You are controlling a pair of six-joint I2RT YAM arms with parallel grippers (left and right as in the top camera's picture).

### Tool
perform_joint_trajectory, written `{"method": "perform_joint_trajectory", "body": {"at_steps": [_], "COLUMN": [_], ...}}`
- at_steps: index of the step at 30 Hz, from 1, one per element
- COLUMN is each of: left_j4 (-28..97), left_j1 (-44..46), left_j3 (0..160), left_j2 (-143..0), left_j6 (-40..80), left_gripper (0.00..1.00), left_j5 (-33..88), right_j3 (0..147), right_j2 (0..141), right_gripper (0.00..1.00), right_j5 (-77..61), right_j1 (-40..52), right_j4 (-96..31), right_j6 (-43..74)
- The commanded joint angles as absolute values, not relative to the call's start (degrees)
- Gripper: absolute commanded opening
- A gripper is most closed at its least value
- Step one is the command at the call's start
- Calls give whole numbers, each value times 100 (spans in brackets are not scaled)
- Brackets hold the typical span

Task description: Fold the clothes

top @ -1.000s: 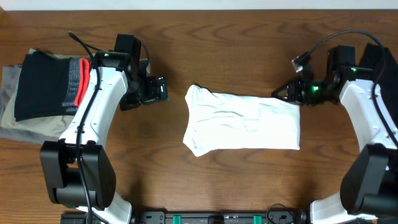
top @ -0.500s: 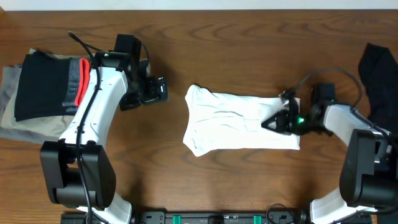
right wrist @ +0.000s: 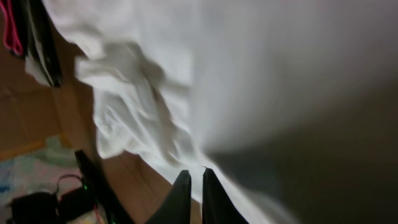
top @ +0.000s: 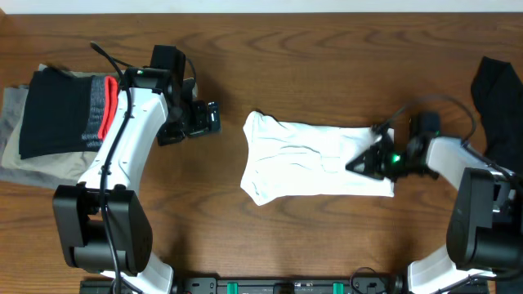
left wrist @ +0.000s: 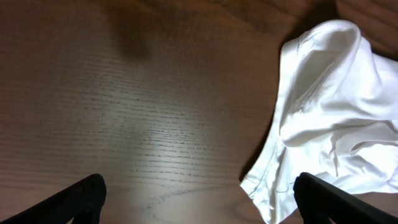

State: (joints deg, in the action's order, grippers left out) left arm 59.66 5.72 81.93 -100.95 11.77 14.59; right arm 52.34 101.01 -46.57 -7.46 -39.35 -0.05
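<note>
Lying mid-table: shirt [top: 310, 159], white, folded into a wrinkled rectangle on the wood table [top: 327, 57].
Left gripper [top: 203, 119]: spread wide, holding nothing, just off the shirt's left edge.
Right gripper [top: 365, 162]: fingers [right wrist: 182, 193] nearly together, low over the shirt's right end; whether cloth is pinched cannot be told.
Left pile: black garment [top: 53, 110] with a red-and-grey band, on olive-grey garments [top: 10, 122].

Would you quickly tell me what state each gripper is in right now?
Left gripper: open, empty, beside the T-shirt.
Right gripper: shut at the T-shirt's edge; whether it pinches fabric cannot be told.
</note>
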Motion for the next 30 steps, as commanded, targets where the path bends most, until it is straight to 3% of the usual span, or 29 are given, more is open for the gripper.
{"method": "perform_joint_trajectory", "body": {"at_steps": [1, 11, 21, 30], "left_j4": [5994, 5992, 5994, 5994], "left_j1": [554, 554, 554, 554], "left_j3": [8132, 8132, 8132, 8132], "left_j2": [-10031, -10031, -10031, -10031], "left_j6": [1142, 1142, 1142, 1142], "left_gripper": [98, 98, 98, 98], "left_j5": [1389, 1389, 1389, 1389], "right_j3": [5983, 6156, 5861, 6469], "right_j2": [9832, 10401, 11782, 10956], "right_gripper": [9, 8, 4, 5], "right_j5": [-4462, -4075, -4735, -4239], "right_j1": [-792, -781, -812, -1330], "right_j4": [-4125, -3909, -3531, -4200], "right_j6": [-91, -97, -390, -213]}}
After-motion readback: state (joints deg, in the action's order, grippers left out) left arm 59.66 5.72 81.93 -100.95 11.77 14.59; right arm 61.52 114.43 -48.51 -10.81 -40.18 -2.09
